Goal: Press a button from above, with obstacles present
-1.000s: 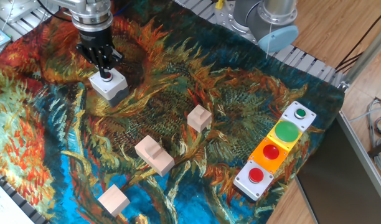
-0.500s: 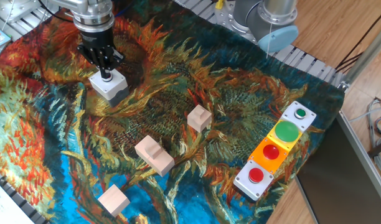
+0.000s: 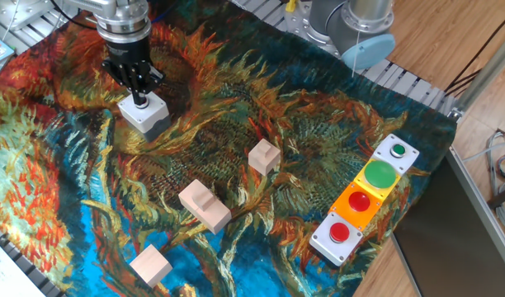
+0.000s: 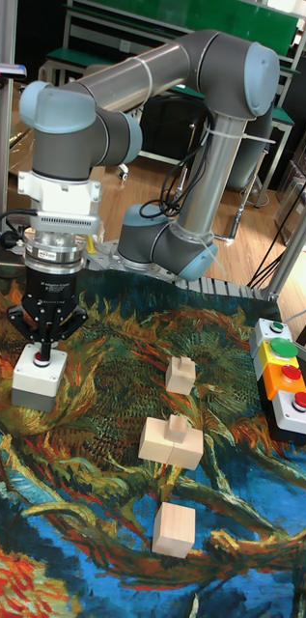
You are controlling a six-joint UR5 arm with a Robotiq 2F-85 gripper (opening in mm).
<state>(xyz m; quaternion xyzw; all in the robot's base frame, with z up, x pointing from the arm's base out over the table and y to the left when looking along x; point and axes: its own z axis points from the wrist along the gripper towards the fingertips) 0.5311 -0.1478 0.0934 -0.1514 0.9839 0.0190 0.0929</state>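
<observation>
The light-grey button box (image 3: 147,115) (image 4: 35,379) stands at the far left of the painted cloth. Its small red button (image 3: 142,103) (image 4: 42,359) shows only as a sliver under the fingertips. My gripper (image 3: 139,96) (image 4: 43,350) points straight down, shut, with its tips together on top of the button. The obstacles are three pale wooden blocks, all apart from the gripper. They are a small block (image 3: 264,156) (image 4: 180,375), a bigger one with a stub (image 3: 205,205) (image 4: 171,440), and a cube (image 3: 150,265) (image 4: 175,528).
A joined row of button boxes (image 3: 366,198) (image 4: 286,375), with a big green button, lies at the cloth's right edge. The arm's base (image 3: 351,25) stands behind the table at the back. The cloth's front edge lies well beyond the nearest cube.
Since a second ago my gripper has sunk slightly onto the button, covering more of the red. Nothing has moved in the last half second.
</observation>
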